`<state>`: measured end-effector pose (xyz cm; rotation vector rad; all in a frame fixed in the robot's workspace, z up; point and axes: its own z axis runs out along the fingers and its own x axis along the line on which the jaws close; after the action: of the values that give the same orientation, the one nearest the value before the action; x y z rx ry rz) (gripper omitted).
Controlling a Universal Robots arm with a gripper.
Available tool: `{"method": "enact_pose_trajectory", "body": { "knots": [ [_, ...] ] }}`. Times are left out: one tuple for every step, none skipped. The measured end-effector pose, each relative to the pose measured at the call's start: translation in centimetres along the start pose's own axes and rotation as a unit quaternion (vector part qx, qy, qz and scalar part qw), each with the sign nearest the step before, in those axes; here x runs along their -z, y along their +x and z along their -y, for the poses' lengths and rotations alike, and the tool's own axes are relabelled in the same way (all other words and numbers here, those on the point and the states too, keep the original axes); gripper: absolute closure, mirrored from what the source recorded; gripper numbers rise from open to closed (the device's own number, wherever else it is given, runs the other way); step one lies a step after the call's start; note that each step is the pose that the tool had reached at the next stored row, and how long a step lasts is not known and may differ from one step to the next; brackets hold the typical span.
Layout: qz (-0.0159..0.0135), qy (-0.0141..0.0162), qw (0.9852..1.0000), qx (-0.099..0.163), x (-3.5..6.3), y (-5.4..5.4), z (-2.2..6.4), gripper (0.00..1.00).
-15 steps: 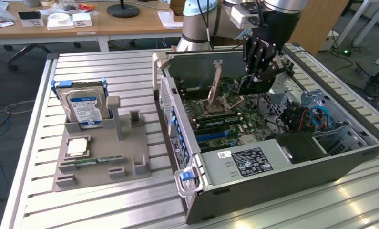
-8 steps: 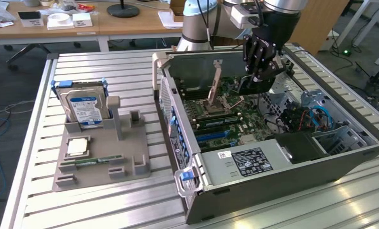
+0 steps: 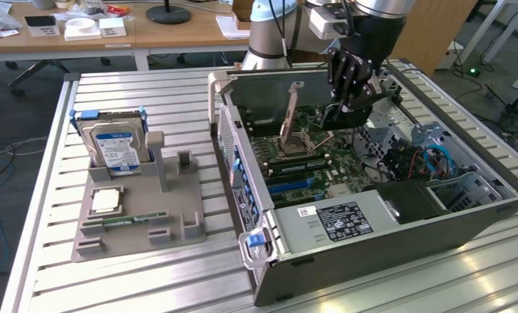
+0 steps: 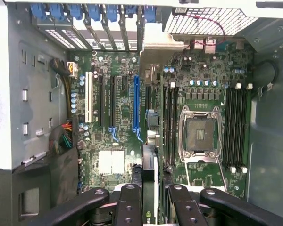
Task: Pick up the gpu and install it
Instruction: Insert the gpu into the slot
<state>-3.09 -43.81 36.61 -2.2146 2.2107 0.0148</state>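
Observation:
My gripper (image 3: 350, 98) hangs inside the open computer case (image 3: 328, 244), above the far part of the green motherboard (image 3: 315, 171). It is shut on the gpu (image 3: 344, 116), a dark card held below the fingers. In the wrist view the gpu (image 4: 149, 169) shows edge-on between my two black fingers (image 4: 129, 203), with its silver end bracket (image 4: 154, 44) toward the case's rear slot openings. The card hovers over the board between the long blue slot (image 4: 136, 101) and the black memory slots (image 4: 169, 122). My gripper (image 4: 151, 207) clamps it on both faces.
A grey parts holder (image 3: 137, 222) on the slatted table at the exterior view's left carries a hard drive (image 3: 115, 147), a silver processor (image 3: 107, 200) and a green memory stick (image 3: 124, 220). The power supply (image 3: 350, 220), case walls, cables (image 3: 415, 160) and the open processor socket (image 4: 198, 134) surround the board.

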Motion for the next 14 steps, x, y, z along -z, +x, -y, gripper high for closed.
{"method": "enact_pose_trajectory", "body": {
  "knots": [
    [0.0, 0.0, 1.0, 0.0, 0.0, 0.0, -0.12, 0.74],
    [0.0, 0.0, 1.0, 0.0, 0.0, 0.0, -0.24, 0.74],
    [0.0, 0.0, 1.0, 0.0, 0.0, 0.0, -0.35, 0.74],
    [0.0, 0.0, 1.0, 0.0, -0.01, 0.0, -0.44, 0.74],
    [0.0, 0.0, 1.0, -0.001, -0.01, 0.0, -0.5, 0.74],
    [0.0, 0.0, 1.0, -0.002, -0.01, 0.0, -0.53, 0.74],
    [0.0, 0.0, 1.0, -0.003, -0.01, 0.0, -0.56, 0.74],
    [0.0, 0.0001, 1.0, -0.006, -0.01, 0.0, -0.57, 0.74],
    [-0.0001, 0.0001, 1.0, -0.009, -0.02, 0.0, -0.59, 0.74],
    [-0.0001, 0.0002, 0.9999, -0.011, -0.02, 0.0, -0.61, 0.74],
    [-0.0001, 0.0002, 0.9999, -0.015, -0.02, 0.0, -0.62, 0.74],
    [-0.0001, 0.0002, 0.9998, -0.017, -0.02, 0.0, -0.64, 0.74],
    [-0.0001, 0.0002, 0.9998, -0.018, -0.03, 0.0, -0.68, 0.74],
    [-0.0001, 0.0003, 0.9998, -0.018, -0.03, 0.0, -0.73, 0.74]
  ]
}}
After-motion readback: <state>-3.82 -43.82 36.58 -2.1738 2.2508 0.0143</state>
